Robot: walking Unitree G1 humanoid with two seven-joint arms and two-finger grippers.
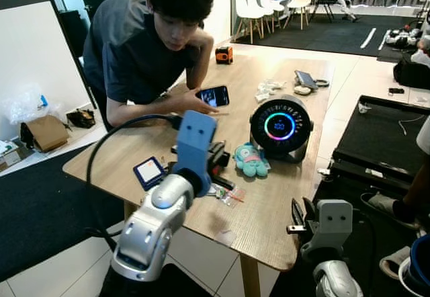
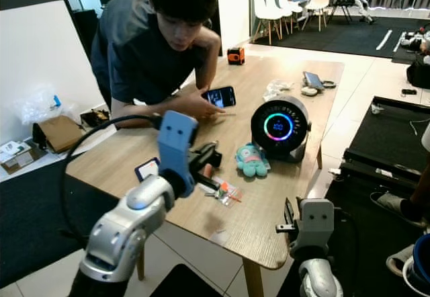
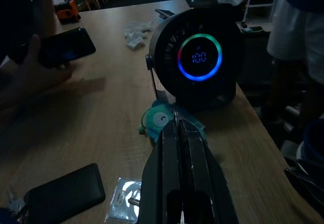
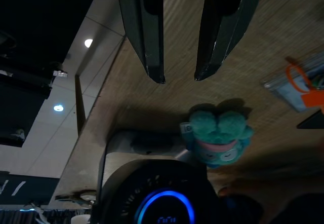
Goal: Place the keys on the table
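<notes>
Keys (image 1: 225, 194) lie on the bench (image 1: 269, 223), just beside the teal plush (image 1: 250, 160) on its near side. Left gripper (image 3: 179, 133) hovers over them, fingers clenched empty: likely placement done. Right gripper (image 4: 179, 77), fingers parted, idles off the bench edge.

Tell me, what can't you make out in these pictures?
- Contents of the clear plastic packet: too small, eye views.
- Black smartphone screen in the person's hand: too small.
</notes>
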